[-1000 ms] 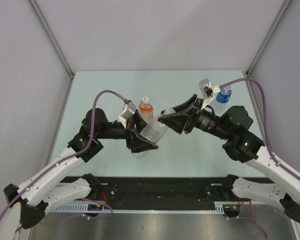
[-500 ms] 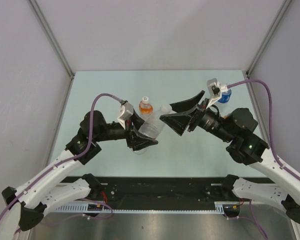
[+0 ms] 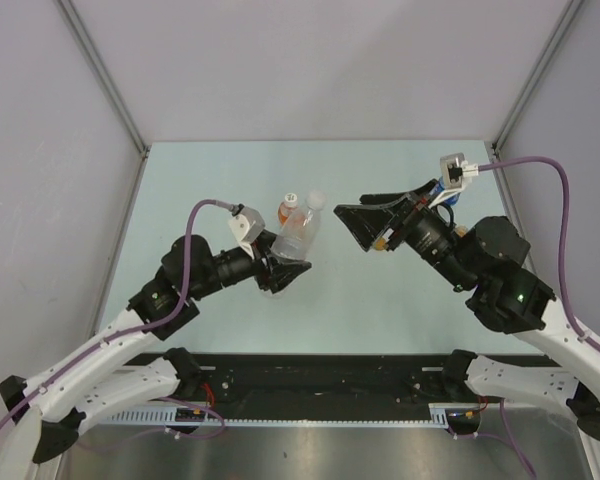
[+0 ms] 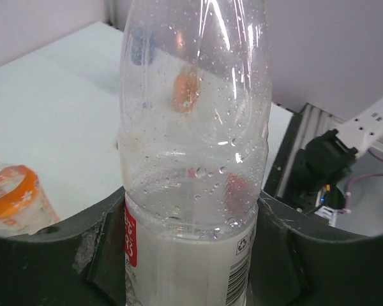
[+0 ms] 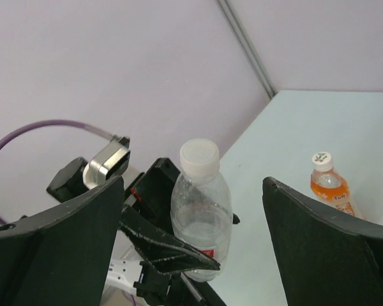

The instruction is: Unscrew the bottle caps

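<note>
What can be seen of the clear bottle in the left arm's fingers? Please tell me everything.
The clear bottle is thin transparent plastic with droplets inside its wall. A white label with a red patch wraps its lower body, and a white cap sits on its neck. It is held cap end up; the left gripper clamps it with its fingers at the label.

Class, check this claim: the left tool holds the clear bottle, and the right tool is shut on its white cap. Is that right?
No. The right tool is open and clear of the white cap, as the right wrist view shows. The left tool does hold the clear bottle.
</note>
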### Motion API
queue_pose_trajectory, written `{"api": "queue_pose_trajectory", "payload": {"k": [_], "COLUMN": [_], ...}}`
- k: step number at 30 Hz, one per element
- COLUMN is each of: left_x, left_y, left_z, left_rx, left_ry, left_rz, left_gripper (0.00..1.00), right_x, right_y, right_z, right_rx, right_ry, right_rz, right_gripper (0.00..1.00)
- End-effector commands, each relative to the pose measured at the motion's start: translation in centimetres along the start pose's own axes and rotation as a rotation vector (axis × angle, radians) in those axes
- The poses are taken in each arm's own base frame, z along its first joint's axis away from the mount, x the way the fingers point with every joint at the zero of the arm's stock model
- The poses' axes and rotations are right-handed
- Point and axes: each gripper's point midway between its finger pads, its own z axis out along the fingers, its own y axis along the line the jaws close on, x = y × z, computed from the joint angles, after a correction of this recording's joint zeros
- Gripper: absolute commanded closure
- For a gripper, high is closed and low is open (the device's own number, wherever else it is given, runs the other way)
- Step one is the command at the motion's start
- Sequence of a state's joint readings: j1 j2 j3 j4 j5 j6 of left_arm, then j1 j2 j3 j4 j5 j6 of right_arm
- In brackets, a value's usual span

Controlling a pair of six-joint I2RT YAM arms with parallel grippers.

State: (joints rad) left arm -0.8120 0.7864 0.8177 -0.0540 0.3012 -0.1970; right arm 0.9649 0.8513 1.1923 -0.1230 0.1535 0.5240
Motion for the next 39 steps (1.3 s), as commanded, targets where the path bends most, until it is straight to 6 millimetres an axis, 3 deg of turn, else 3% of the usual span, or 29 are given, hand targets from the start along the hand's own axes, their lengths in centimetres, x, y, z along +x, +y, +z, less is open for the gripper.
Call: {"api": "queue_pose_trajectory", "payload": {"k": [1, 2, 12, 13, 19, 39], "left_x": [-0.8, -0.8, -0.3, -0.9, -0.2, -0.2], "left_y": [1.9, 2.9, 4.0, 3.3, 2.1, 1.1], "left_z": [-0.2, -0.4, -0.8, -0.5, 0.7, 0.4], "left_rx": [-0.177, -0.245, -0.455, -0.445, -0.47, -0.461], "left_ry": [-0.044, -0.045, -0.071, -0.103, -0.076, -0.085], "left_rz": [0.103, 0.112, 0.159, 0.156, 0.19, 0.21], "left_gripper": [1.0, 1.0, 1.0, 1.0, 1.0, 1.0], "right_x": [-1.1, -0.8, 0.7, 0.8, 0.7, 2.2], "right_y": [-0.5, -0.4, -0.7, -0.4, 0.1, -0.9], "right_z": [0.6, 0.7, 1.7, 1.7, 2.6, 4.2], "right_rx": [0.129, 0.135, 0.22, 0.214, 0.202, 0.243], "right_ry": [-0.037, -0.031, -0.015, -0.016, -0.039, -0.024], "right_rz": [0.006, 0.005, 0.04, 0.043, 0.043, -0.006], "right_gripper": [0.09, 0.1, 0.21, 0.21, 0.25, 0.43]}}
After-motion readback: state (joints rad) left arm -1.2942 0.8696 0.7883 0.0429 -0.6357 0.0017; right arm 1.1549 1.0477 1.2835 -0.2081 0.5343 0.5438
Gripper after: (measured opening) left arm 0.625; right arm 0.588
